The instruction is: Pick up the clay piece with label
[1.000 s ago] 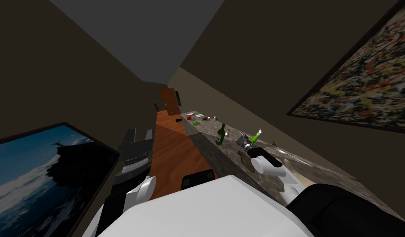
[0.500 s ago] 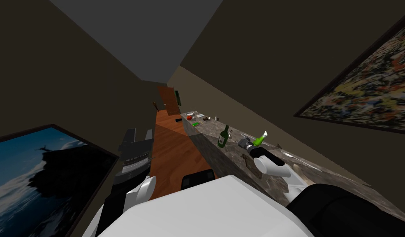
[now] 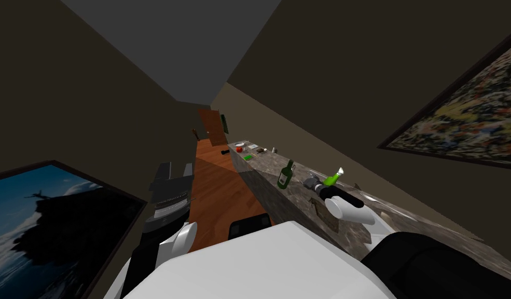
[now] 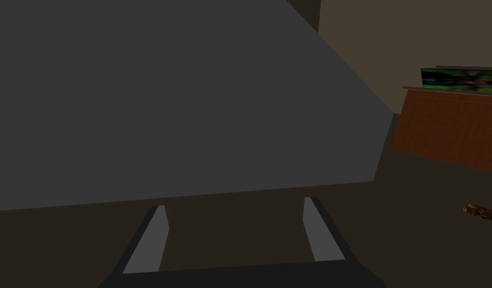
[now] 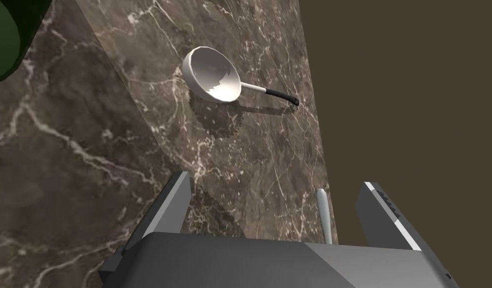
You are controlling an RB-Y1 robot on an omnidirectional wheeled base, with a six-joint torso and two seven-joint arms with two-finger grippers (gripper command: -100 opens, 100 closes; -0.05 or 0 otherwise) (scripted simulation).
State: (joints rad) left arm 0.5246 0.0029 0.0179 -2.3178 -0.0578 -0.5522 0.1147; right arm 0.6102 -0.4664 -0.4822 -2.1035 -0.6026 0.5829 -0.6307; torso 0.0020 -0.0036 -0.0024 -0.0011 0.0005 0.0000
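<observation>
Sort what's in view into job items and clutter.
Job:
dark green labelled bottle, probably the target
right hand, open, over the marble counter

Clutter:
white ladle
bright green bottle

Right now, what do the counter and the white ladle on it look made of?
Counter: brown stone, likely marble, going by the pale branching veins; it looks fairly smooth. Ladle: plain white, smooth bowl, perhaps ceramic or enamelled metal; the look leaves that open. Its handle ends in a dark grip, possibly plastic.
</observation>
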